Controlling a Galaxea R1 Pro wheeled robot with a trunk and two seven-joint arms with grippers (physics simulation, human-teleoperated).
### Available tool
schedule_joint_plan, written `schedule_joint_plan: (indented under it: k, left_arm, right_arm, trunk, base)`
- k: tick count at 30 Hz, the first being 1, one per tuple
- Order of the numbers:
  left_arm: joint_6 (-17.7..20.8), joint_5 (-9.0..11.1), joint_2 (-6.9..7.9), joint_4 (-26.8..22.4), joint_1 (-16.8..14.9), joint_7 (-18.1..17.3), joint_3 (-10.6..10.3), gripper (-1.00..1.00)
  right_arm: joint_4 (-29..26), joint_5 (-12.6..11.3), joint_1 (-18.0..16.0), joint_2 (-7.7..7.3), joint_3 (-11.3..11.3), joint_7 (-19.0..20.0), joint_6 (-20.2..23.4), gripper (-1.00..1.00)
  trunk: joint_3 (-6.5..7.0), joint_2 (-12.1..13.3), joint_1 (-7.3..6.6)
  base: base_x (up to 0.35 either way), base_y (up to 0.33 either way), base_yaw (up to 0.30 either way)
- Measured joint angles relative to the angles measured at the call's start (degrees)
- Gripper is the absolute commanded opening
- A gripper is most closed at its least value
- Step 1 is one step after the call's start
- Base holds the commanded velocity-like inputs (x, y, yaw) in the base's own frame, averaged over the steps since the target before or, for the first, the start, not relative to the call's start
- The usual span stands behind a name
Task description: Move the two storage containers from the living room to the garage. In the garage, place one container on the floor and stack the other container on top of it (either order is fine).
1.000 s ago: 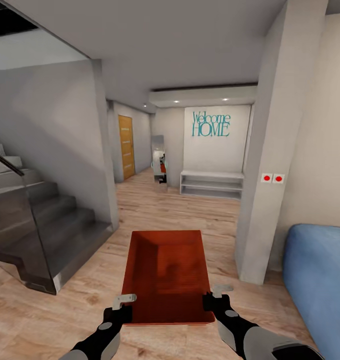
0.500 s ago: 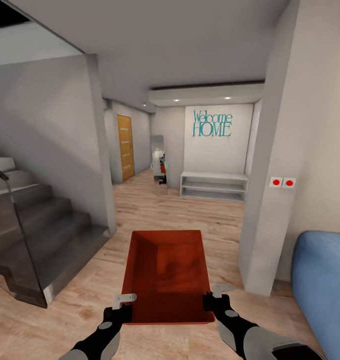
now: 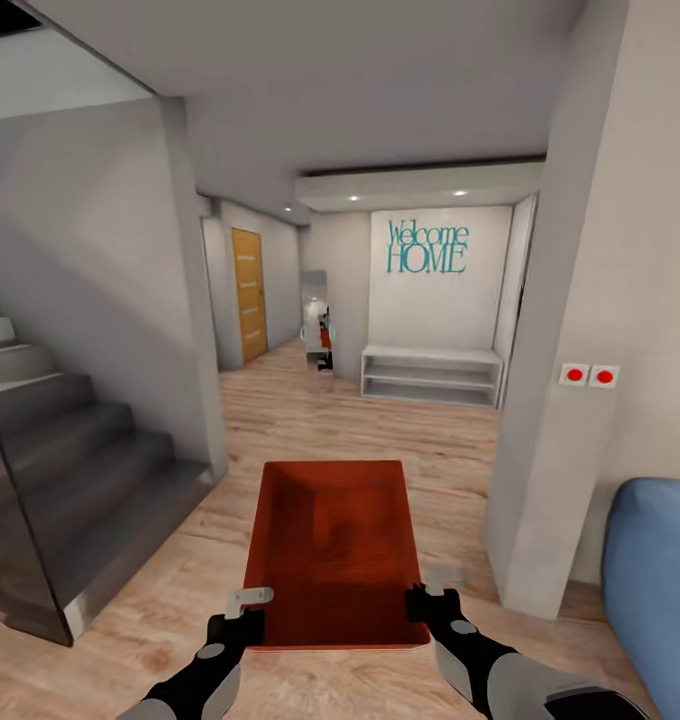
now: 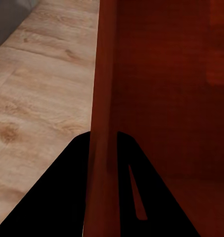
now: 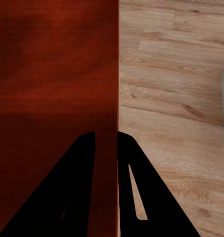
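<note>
On the light wood-plank floor (image 3: 380,430) at the edge of the living room, the robot faced a hallway and carried one storage container (image 3: 335,545) out in front of its trunk. At the far left rose a grey staircase (image 3: 70,470); beyond it stood a wooden door (image 3: 248,293), then a low white shelf (image 3: 432,372) under teal "Welcome HOME" lettering (image 3: 426,247). A white pillar (image 3: 570,350) with two red buttons (image 3: 589,376) came next, and the corner of the blue sofa (image 3: 655,570) sat at the far right.

The left claw (image 3: 248,603) was closed on the container's left wall near the corner closest to the robot; in the left wrist view its dark fingers (image 4: 52,197) stood one on each side of that red wall. The right claw (image 3: 432,590) pinched the right wall the same way, fingers (image 5: 151,197) straddling the rim. Gripping opposite walls probably kept the open box level and balanced for the drive, and holding it low and forward left the route in sight above it.

Both forearms reached forward from the lower corners of the head view, angled slightly inward, wrists about level with each other. The container hung clear of the floor, with the garage nowhere in sight, so this looked like the first carry under way.
</note>
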Motion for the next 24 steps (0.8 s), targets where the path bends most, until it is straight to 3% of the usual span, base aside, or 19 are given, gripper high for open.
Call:
schedule_joint_plan:
  k: [24]
  left_arm:
    - [0.2, -0.1, -0.03, -0.1, 0.0, 0.0, 0.0, -1.00]
  right_arm:
    - [0.0, 0.2, 0.0, -0.07, -0.2, 0.1, 0.0, -1.00]
  trunk:
    - [0.00, 0.0, 0.00]
  base:
    - [0.320, 0.000, 0.000]
